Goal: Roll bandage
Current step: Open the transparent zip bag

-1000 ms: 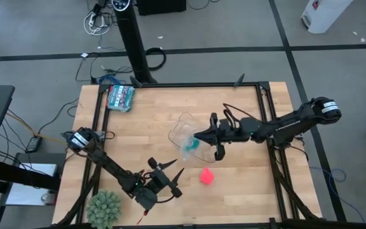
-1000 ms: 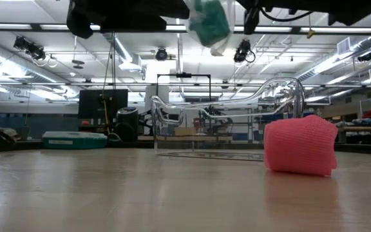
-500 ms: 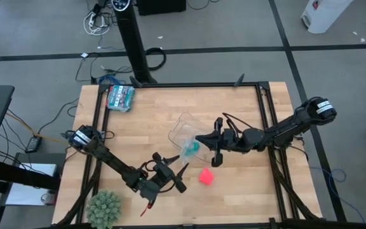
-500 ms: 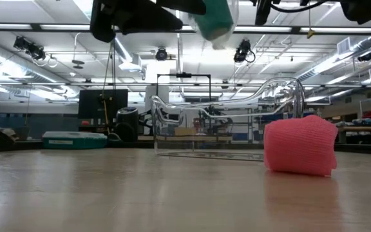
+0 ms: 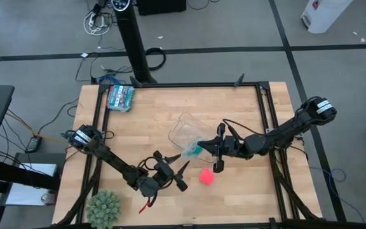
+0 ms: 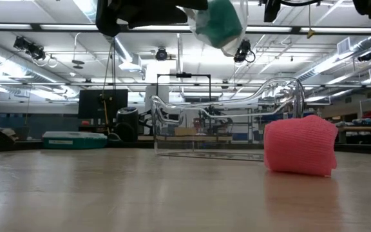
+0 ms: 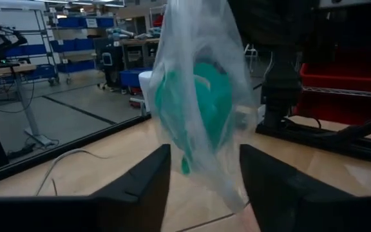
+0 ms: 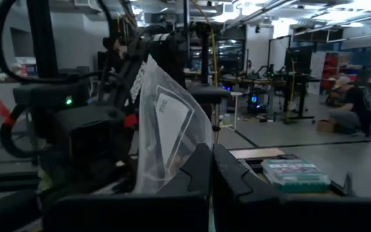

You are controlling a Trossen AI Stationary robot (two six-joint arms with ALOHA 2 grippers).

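While the bandage (image 5: 206, 177) sits as a chunky pink-red roll on the wooden table (image 5: 151, 121), touched by neither arm, the right gripper (image 5: 203, 147) holds a clear plastic bag (image 5: 191, 150) in the air above the table's middle. Its 2 fingers (image 8: 201, 169) are pressed together on the bag's edge, with no gap between them in the right wrist view. A teal roll (image 7: 197, 109) hangs inside the bag. The left gripper (image 5: 178, 170) sits just beside the bag's lower end, its 2 fingers (image 7: 140, 187) spread wide on either side of the bag and gripping nothing. In the low view the bandage (image 6: 301, 145) rests on the tabletop to the right, well below the hanging bag (image 6: 219, 24), with a clear plastic container (image 6: 227, 119) standing behind it. A teal packet (image 5: 120, 97) lies near the table's far left corner, and a small green plant (image 5: 104, 207) stands at the near left corner.
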